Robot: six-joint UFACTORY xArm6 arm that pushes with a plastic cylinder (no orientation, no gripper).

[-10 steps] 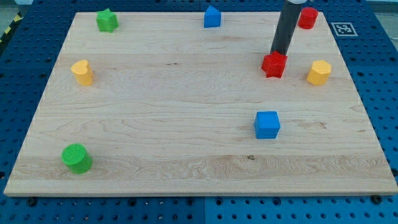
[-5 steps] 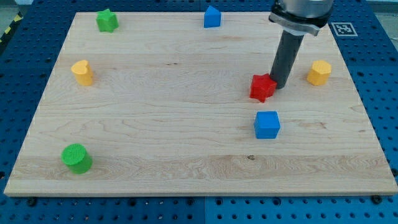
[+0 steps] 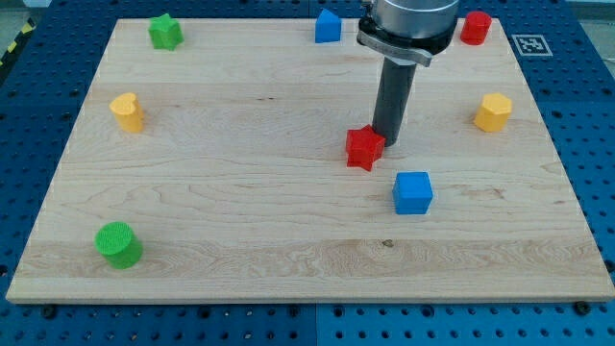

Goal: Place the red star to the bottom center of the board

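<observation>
The red star (image 3: pixel 364 148) lies on the wooden board (image 3: pixel 240 192), a little right of its middle. My tip (image 3: pixel 386 144) touches the star's right side, coming from its upper right. The dark rod rises from there toward the view's top. The blue cube (image 3: pixel 413 192) sits just below and right of the star, apart from it.
A red cylinder (image 3: pixel 475 28) stands at the top right, a blue house-shaped block (image 3: pixel 329 26) at the top middle, a green star (image 3: pixel 165 32) at the top left. A yellow heart (image 3: pixel 127 111) is at the left, a yellow hexagon (image 3: pixel 493 112) at the right, a green cylinder (image 3: pixel 119 244) at the bottom left.
My tip has moved down and to the left, pushing the red star with it from the right part of the board toward the middle. The other blocks have not moved.
</observation>
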